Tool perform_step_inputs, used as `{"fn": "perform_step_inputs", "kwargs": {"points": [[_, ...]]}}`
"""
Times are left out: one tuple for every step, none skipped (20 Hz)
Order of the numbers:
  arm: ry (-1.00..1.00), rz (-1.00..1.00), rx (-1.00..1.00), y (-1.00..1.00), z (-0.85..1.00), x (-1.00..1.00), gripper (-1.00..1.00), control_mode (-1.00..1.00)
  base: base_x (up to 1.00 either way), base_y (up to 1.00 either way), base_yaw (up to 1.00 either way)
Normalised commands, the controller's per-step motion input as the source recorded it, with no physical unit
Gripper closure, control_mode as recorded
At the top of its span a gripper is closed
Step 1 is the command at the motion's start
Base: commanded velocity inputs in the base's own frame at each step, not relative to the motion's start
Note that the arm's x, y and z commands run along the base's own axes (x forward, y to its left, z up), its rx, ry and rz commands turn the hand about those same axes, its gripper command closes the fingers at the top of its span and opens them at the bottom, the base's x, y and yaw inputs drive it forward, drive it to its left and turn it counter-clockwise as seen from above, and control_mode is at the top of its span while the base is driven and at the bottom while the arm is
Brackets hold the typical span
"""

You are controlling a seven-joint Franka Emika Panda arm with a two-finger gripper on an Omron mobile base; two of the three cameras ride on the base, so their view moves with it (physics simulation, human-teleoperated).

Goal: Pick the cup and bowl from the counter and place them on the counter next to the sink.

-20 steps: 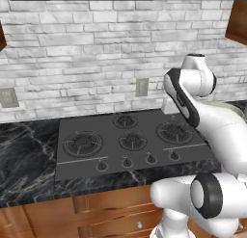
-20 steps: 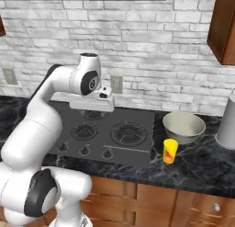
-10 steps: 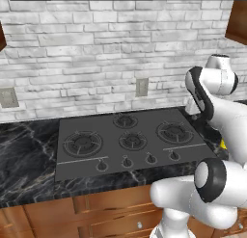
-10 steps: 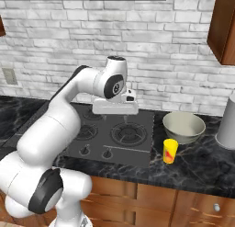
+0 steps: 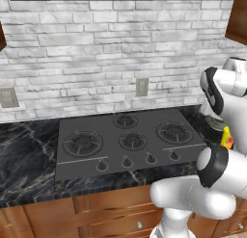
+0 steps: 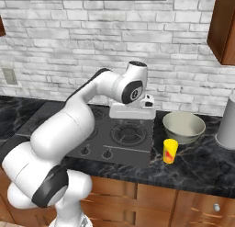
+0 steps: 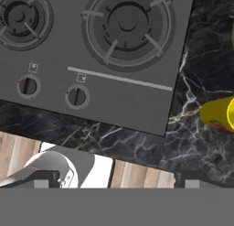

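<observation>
The white robot arm reaches over the dark grey stovetop [image 6: 114, 129], and its hand hangs above the right side of the stove. The two-finger gripper [image 7: 116, 181] has its jaws spread wide, with nothing between them. It looks down at the stove's right front corner and two round knobs [image 7: 75, 96].

The small yellow cup with a red mark [image 6: 170, 150] stands on the shiny black marble counter [image 6: 202, 168], just right of the stove. The wide, pale cream bowl [image 6: 184, 127] sits just behind the cup. A tall grey cylinder [image 6: 226, 122] stands farther right.
</observation>
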Motion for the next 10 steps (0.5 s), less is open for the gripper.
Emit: {"fn": "perform_step_inputs", "kwargs": {"points": [[0.00,-0.09,0.03,-0.26,-0.04,0.00,-1.00,-1.00,0.00,0.00,0.00],[0.00,-0.08,0.03,-0.31,-0.02,0.00,-1.00,-1.00,0.00,0.00,0.00],[0.00,-0.07,0.01,-0.31,-0.02,0.00,-1.00,-1.00,0.00,0.00,0.00],[0.00,-0.05,0.00,-0.23,-0.15,0.00,-1.00,-1.00,0.00,0.00,0.00],[0.00,-0.05,0.00,-0.17,-0.25,0.00,-1.00,-1.00,0.00,0.00,0.00],[0.00,-0.05,0.00,-0.17,-0.28,0.01,-1.00,-1.00,0.00,0.00,0.00],[0.00,-0.03,0.00,-0.16,-0.29,0.09,-1.00,-1.00,0.00,0.00,0.00],[0.00,-0.03,0.00,-0.23,-0.32,0.09,-1.00,-1.00,0.00,0.00,0.00],[0.00,-0.04,0.00,-0.27,-0.35,0.10,-1.00,-1.00,0.00,0.00,0.00],[0.00,-0.05,0.00,-0.29,-0.40,0.06,-1.00,-1.00,0.00,0.00,0.00]]}}
